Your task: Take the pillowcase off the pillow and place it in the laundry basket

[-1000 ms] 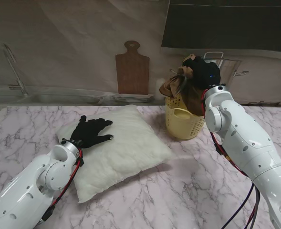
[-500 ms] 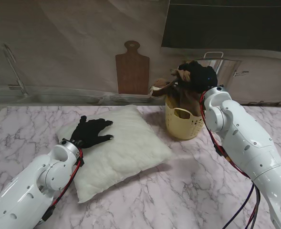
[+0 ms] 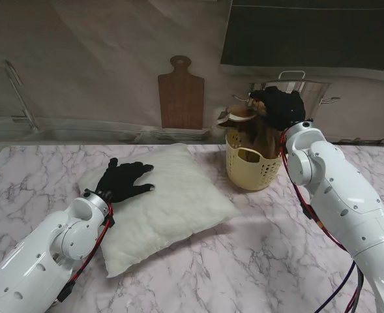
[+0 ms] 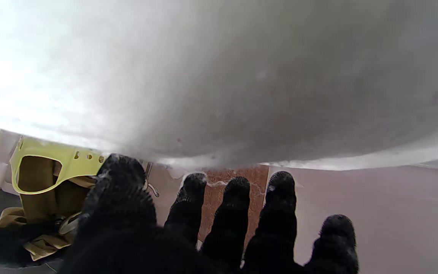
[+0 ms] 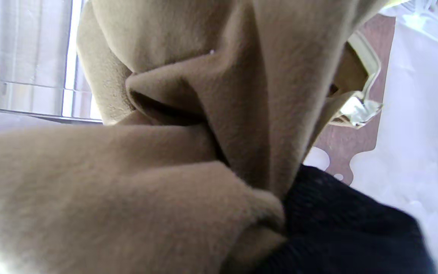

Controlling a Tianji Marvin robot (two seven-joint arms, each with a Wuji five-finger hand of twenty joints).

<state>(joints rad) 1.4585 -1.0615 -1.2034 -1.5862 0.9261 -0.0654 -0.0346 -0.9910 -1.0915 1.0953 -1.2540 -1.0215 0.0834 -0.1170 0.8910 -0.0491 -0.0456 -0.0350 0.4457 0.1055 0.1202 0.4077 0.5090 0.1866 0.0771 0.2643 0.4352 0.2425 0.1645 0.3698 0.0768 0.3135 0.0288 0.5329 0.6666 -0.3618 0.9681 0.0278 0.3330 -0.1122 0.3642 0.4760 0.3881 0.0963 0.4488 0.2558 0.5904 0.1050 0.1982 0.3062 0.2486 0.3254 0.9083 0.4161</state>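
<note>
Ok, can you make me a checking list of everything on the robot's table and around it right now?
Surface: marble table, bare where visible.
Job's things: white pillow lies flat, uncovered; tan pillowcase bunched over the yellow laundry basket, partly inside.
Clutter: nothing seen.
Hands: left hand spread flat on the pillow, holding nothing; right hand gripping the pillowcase above the basket.
Cables: red and black cables run along the right arm; similar ones along the left arm.
Surroundings: wooden cutting board against the back wall; metal pot behind the basket.
</note>
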